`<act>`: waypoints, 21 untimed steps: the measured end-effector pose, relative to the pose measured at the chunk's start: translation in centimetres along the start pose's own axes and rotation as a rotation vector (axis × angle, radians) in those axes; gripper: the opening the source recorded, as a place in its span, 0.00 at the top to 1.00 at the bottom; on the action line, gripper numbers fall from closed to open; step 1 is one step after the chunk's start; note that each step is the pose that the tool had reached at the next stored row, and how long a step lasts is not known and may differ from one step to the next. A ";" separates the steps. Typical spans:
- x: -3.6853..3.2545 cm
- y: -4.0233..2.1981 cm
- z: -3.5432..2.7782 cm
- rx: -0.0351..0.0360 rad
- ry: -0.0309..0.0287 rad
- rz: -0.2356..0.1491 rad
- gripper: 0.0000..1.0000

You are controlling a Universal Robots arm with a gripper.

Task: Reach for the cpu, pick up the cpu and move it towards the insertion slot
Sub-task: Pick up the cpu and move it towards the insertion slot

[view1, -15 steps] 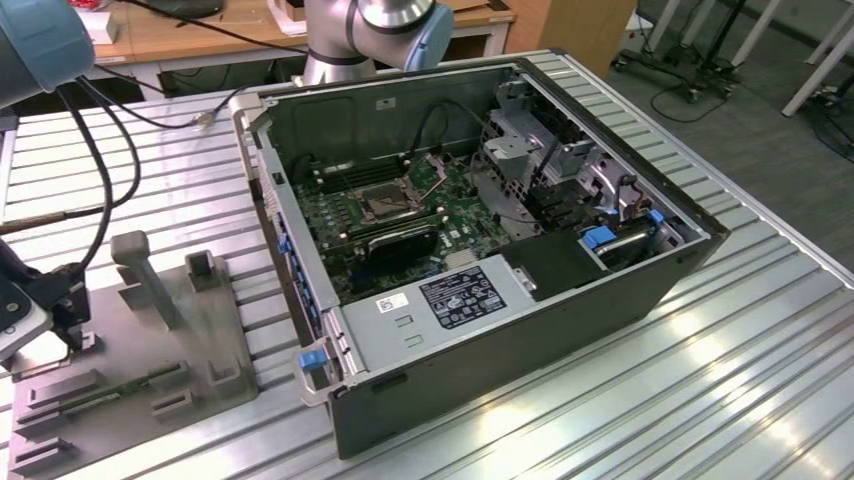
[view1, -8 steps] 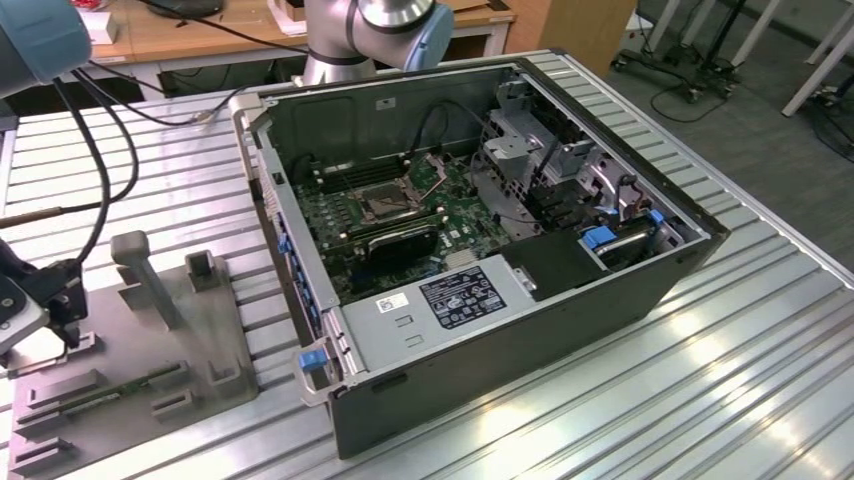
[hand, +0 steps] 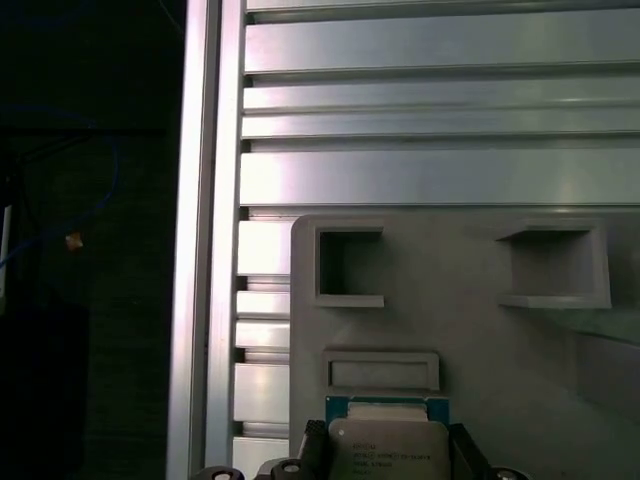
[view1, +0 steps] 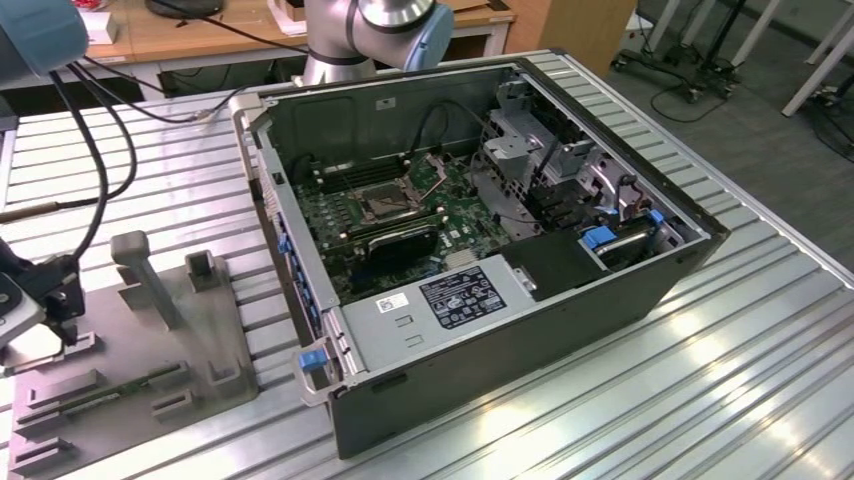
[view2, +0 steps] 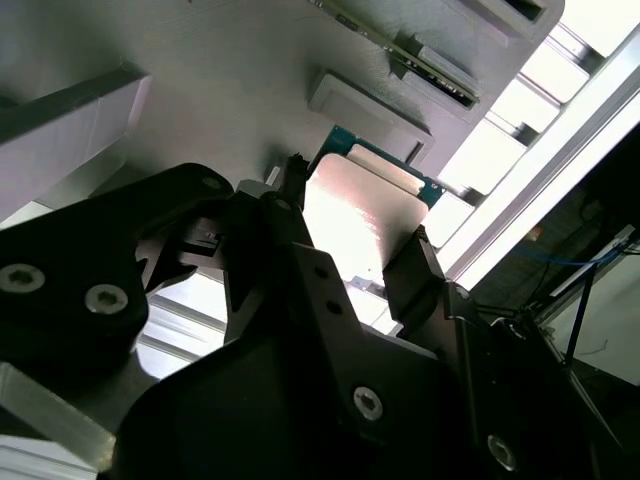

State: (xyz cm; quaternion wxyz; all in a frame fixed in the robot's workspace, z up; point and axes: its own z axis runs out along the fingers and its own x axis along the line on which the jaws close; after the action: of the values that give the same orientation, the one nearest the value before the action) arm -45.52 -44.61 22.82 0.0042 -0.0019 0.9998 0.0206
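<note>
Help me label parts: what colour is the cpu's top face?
Pale silver-white metal on the cpu, edged by a teal-green rim; clearest in the first wrist view.

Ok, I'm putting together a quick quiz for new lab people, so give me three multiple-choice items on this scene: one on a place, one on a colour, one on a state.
1. Where is the cpu?
A. Inside a cardboard box
B. At the grey tray, by the gripper
C. In a person's hand

2. What colour is the tab at the computer case's lower front corner?
A. Blue
B. Red
C. Yellow

3. In what state is the computer case?
A. Shut, with its panel on
B. Wrapped in foil
C. Open on top, with the motherboard exposed

Answers: 1 B, both wrist views show the pale chip against the tray at the gripper. 2 A, the tab shows blue in the exterior view. 3 C, the green board lies in plain sight inside the case.
</note>
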 end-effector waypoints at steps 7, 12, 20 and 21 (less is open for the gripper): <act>-0.01 0.02 -0.48 -0.0001 -0.0002 0.000 0.45; -0.01 0.03 -0.65 -0.0001 -0.0001 0.000 0.45; -0.01 0.03 -0.80 -0.0001 -0.0001 0.000 0.45; -0.01 0.03 -0.82 -0.0001 -0.0001 0.000 0.45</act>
State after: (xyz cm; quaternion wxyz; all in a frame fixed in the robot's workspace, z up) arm -45.51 -44.61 23.64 0.0042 -0.0018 0.9998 0.0206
